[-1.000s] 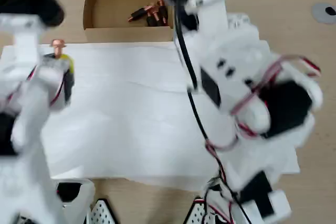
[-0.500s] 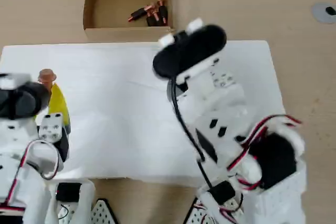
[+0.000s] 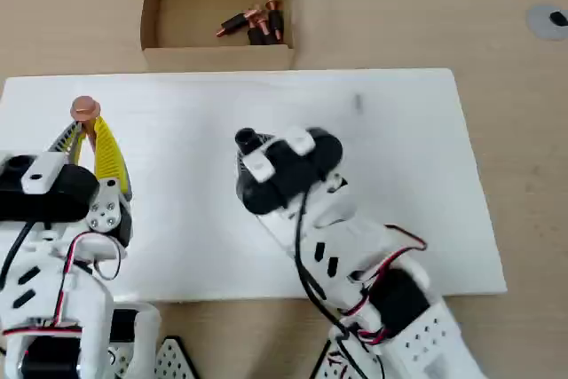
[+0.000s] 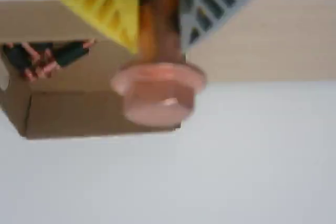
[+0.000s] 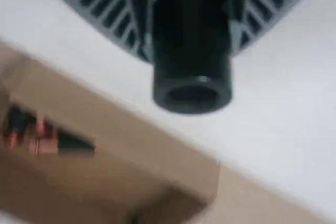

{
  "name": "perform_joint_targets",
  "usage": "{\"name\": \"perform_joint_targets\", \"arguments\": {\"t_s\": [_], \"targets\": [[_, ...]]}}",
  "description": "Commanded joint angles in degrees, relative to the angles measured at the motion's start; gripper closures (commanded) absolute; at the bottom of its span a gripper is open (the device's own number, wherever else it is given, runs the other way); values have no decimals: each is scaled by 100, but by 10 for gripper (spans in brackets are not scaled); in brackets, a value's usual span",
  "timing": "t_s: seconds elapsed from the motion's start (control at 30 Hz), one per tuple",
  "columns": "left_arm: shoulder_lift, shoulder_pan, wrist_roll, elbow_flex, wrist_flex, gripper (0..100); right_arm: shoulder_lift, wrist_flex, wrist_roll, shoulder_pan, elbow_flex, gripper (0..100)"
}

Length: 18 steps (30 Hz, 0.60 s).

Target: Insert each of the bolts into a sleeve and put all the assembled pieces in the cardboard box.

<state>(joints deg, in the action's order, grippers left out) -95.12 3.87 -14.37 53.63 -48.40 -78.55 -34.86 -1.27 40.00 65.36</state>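
My left gripper (image 3: 85, 135) hangs over the left part of the white sheet (image 3: 399, 184), shut on a copper bolt (image 3: 84, 110) whose flanged head points away from the arm; the bolt (image 4: 159, 72) sits between the yellow and grey fingers. My right gripper (image 3: 251, 150) stands over the middle of the sheet, shut on a black sleeve (image 3: 246, 140), whose open end (image 5: 192, 56) faces outward. The cardboard box (image 3: 160, 51) stands at the back, holding several assembled pieces (image 3: 255, 22) of black sleeve and copper bolt. The box (image 4: 94, 114) and the box (image 5: 105, 182) lie beyond each held part.
The white sheet covers most of the wooden table (image 3: 515, 113). A round grey disc (image 3: 548, 19) lies at the back right corner. The arm bases (image 3: 53, 326) stand at the table's front edge.
Both arms have drawn back toward the front of the table from near the box. The left gripper carries the bolt and the right gripper the sleeve, now lower over the sheet.
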Motion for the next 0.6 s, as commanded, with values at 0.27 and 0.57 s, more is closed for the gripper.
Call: {"name": "perform_joint_targets", "arguments": {"t_s": [0.27,0.57], "targets": [[-75,-62,1978,281,1442,991,-690,1169,-440,1209,971,988],[-40,-1240,2778,79,1292,990,-699,1169,-519,1262,1156,988]]}}
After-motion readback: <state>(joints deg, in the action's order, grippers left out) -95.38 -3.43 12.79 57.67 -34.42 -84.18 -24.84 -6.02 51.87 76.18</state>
